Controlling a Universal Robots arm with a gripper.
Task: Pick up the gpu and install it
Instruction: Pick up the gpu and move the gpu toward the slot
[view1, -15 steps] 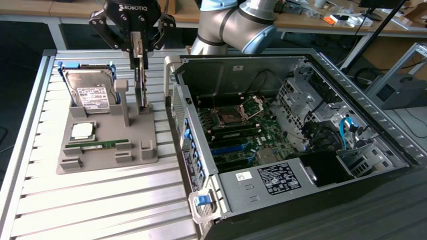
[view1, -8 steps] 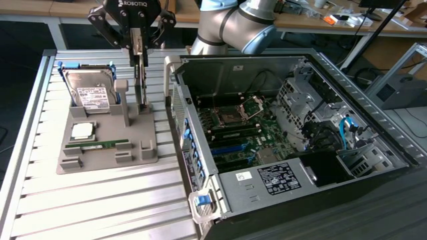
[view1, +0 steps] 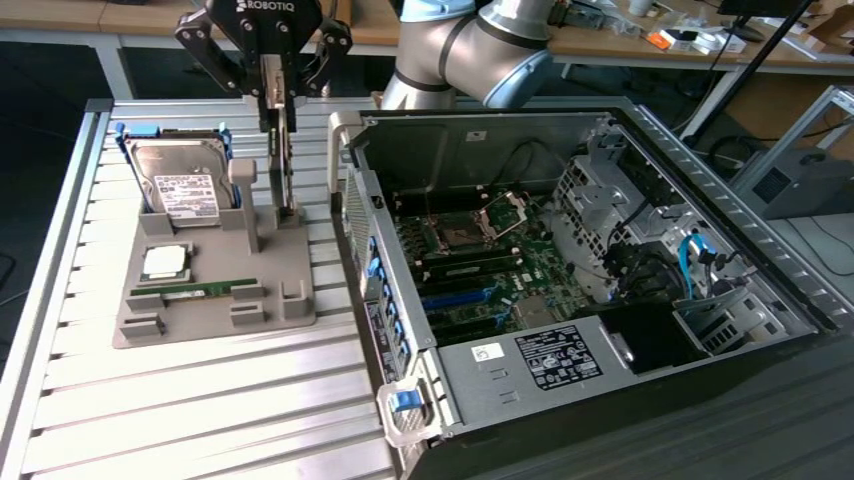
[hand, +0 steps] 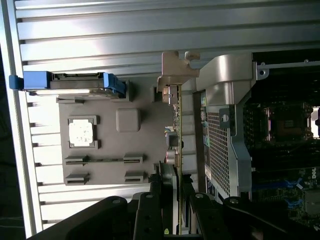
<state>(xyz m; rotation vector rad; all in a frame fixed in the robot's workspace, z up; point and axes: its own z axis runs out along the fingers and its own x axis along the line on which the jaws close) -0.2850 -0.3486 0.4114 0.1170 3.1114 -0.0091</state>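
Gripper (view1: 274, 92) pinching the top edge of the gpu (view1: 282, 168), upright in its grey stand (view1: 200, 322) on the table (view1: 200, 405). We judge the pick-up in hand; freeing it calls for a straight lift.

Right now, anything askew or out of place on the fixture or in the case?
Nothing stands out. The gpu stands on edge in the gray fixture, gripper shut on its top edge. Hard drive, CPU and memory stick sit squarely in their slots; the open computer case looks tidy.
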